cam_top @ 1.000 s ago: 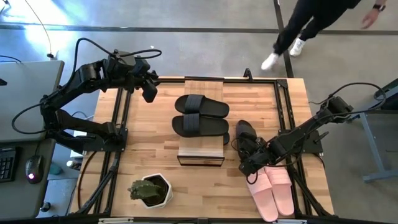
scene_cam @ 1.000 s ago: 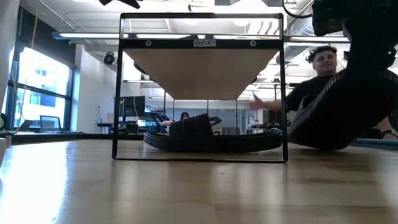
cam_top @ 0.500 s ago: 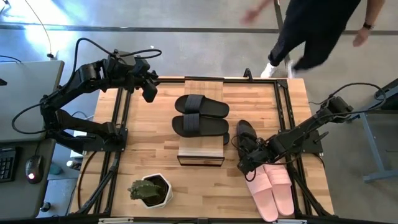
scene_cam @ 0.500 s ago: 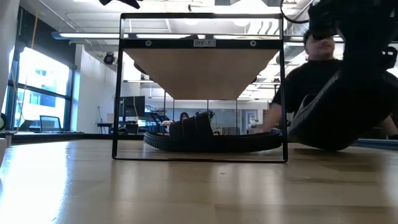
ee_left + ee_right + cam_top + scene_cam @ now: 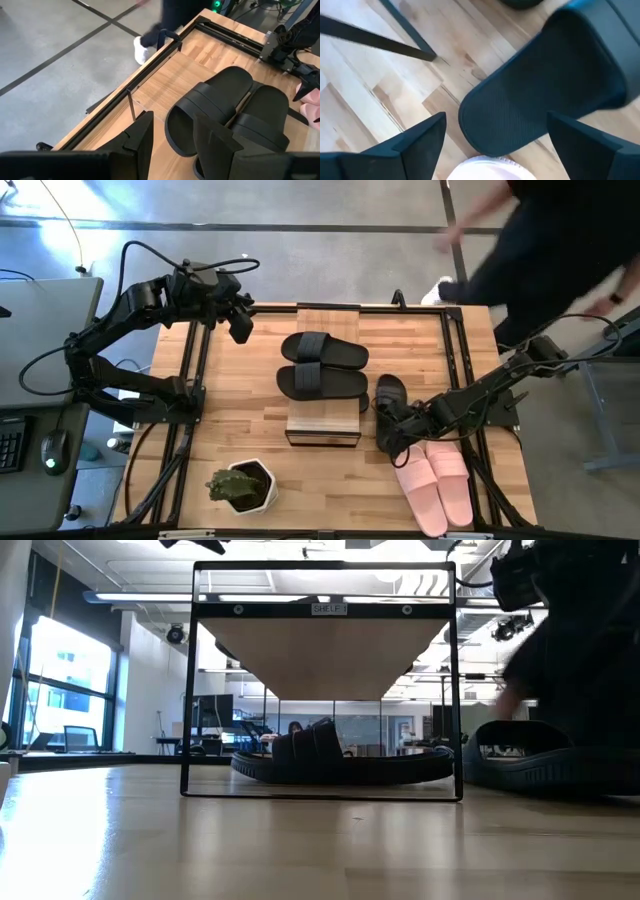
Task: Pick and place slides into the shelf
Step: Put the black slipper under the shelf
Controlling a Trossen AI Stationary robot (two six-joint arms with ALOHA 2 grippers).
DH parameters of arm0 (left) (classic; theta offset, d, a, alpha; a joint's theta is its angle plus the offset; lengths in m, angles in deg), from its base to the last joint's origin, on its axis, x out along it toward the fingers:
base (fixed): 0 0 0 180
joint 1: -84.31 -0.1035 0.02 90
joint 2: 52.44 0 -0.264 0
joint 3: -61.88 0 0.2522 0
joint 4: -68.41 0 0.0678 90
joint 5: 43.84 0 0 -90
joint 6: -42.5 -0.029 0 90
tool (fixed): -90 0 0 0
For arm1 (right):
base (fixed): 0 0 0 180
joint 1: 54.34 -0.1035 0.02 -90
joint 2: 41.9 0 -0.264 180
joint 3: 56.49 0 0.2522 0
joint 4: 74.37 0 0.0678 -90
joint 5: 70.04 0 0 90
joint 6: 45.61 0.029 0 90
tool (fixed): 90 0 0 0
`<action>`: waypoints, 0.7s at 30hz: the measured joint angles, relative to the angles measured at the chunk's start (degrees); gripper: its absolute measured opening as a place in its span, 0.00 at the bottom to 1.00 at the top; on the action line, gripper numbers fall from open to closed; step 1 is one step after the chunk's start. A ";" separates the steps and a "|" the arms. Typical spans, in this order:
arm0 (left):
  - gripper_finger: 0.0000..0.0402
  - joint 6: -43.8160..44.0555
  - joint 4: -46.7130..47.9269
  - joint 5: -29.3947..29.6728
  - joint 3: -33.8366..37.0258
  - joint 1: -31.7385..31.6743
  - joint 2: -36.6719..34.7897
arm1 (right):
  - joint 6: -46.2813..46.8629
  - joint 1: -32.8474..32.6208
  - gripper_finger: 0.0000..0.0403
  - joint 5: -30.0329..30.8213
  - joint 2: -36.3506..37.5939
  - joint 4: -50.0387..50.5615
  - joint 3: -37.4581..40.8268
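Two black slides [image 5: 323, 348] [image 5: 322, 383] lie side by side on the shelf's [image 5: 322, 425] light-wood top. Another black one [image 5: 340, 762] shows under the plank in the low view. A further black slide [image 5: 392, 395] lies flat on the table right of the shelf. My right gripper [image 5: 388, 438] is open and points down over its near end [image 5: 520, 115], one finger on each side and not touching it. The pink pair [image 5: 435, 485] lies near the right front corner. My left gripper [image 5: 240, 325] hangs open and raised over the far left, with nothing between its fingers [image 5: 175, 145].
A potted green plant [image 5: 240, 485] stands near the front edge, left of centre. A person [image 5: 545, 250] in black is walking past the table's far right corner. Black frame rails [image 5: 190, 380] run along both sides of the table. Bare wood lies between the plant and the shelf.
My right gripper has rolled a little and opened wider, still over the black slide's near end. The person beyond the table's far right corner has moved to the right.
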 joint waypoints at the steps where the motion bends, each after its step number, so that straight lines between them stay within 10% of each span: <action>1: 0.30 0.00 0.00 0.00 0.00 0.00 0.00 | 1.27 -0.20 0.82 -0.28 0.04 0.22 0.00; 11: 0.30 0.00 0.07 -1.86 0.00 0.00 0.00 | 15.38 -7.71 0.66 -3.07 0.13 13.77 -4.26; 21: 0.30 0.47 0.44 0.72 0.00 0.00 0.00 | 37.43 -18.86 0.20 3.40 0.13 15.71 -3.04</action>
